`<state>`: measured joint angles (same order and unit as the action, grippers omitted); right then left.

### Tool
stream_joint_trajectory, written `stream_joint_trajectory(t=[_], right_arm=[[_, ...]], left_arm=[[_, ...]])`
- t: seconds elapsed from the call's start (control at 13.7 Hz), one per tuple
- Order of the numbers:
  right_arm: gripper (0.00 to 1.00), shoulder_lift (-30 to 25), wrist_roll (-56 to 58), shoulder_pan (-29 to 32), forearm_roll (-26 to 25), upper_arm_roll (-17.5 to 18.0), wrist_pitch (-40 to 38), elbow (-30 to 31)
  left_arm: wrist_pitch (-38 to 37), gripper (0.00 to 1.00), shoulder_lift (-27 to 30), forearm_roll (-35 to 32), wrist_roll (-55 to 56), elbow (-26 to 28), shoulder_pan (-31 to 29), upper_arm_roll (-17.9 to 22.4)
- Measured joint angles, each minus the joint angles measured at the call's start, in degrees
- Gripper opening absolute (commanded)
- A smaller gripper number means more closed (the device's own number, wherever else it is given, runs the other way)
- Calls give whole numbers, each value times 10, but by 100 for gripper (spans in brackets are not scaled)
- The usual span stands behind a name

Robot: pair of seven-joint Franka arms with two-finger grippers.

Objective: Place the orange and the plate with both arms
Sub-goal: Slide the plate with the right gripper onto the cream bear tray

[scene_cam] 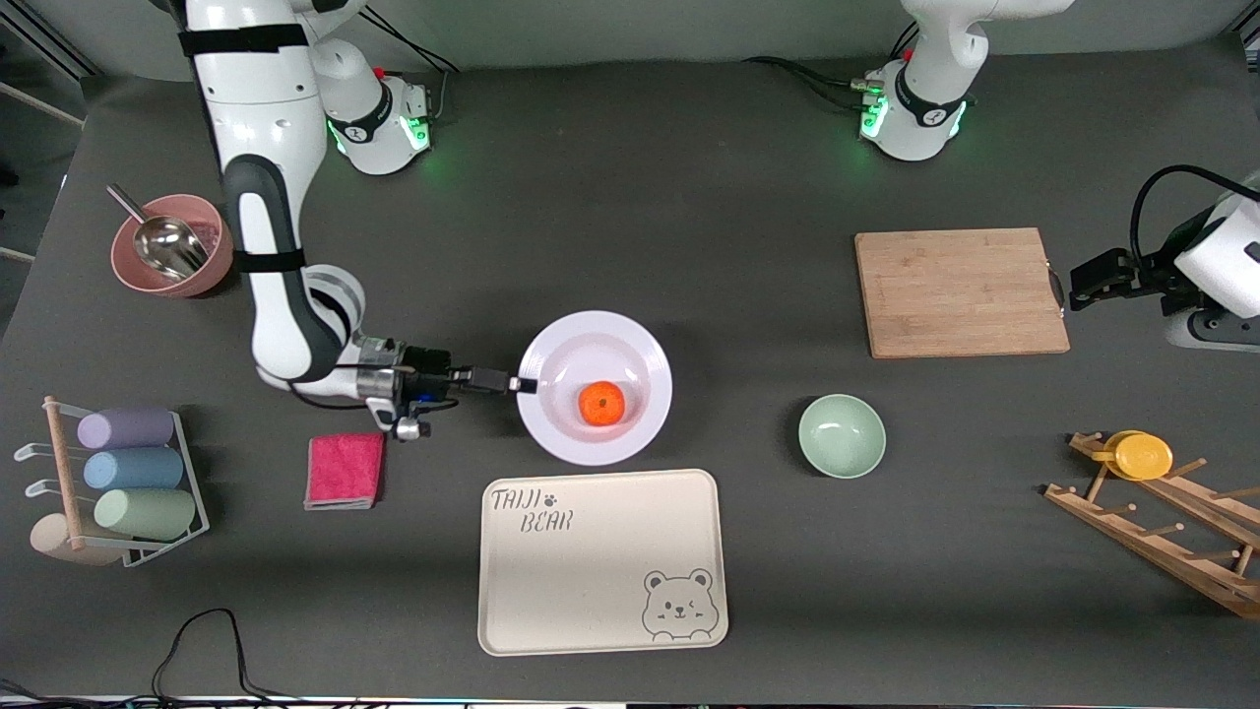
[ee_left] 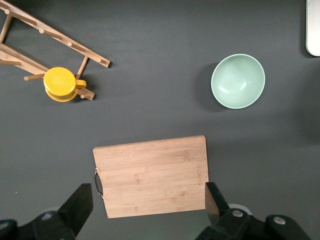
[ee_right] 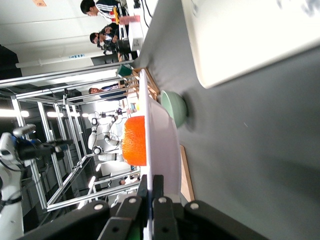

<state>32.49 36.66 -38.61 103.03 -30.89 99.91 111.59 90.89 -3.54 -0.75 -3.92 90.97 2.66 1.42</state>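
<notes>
Front view: I'm clenching right hand (scene_cam: 525, 384) on plate (scene_cam: 551, 425) rim, orange (scene_cam: 601, 404) inside; keeping it level matters. Left hand (ee_left: 145, 207) waiting released over board (ee_left: 152, 175).

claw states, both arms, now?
Left claw: open, empty, above the cutting board.
Right claw: shut on the plate rim; orange on plate.

The orange (scene_cam: 601, 403) sits in the plate (scene_cam: 551, 428), mid-table; the tray (scene_cam: 602, 561) lies just nearer the camera; the bowl (scene_cam: 842, 435) lies beside the plate toward the left arm's end; the board (scene_cam: 960, 292) lies farther from the camera than the bowl; the cloth (scene_cam: 345, 471) lies toward the right arm's end.
</notes>
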Motion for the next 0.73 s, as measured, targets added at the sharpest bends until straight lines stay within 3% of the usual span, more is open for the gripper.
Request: stream_joint_trajectory(t=[0.36, 0.73], right_arm=[[0, 28, -85, 37, -11, -1, 3, -129], [0, 153, -97, 84, -7, 10, 3, -278]], left_arm=[[1, 100, -1, 0, 0, 0, 0, 0], [4, 100, -2, 0, 0, 0, 0, 0]])
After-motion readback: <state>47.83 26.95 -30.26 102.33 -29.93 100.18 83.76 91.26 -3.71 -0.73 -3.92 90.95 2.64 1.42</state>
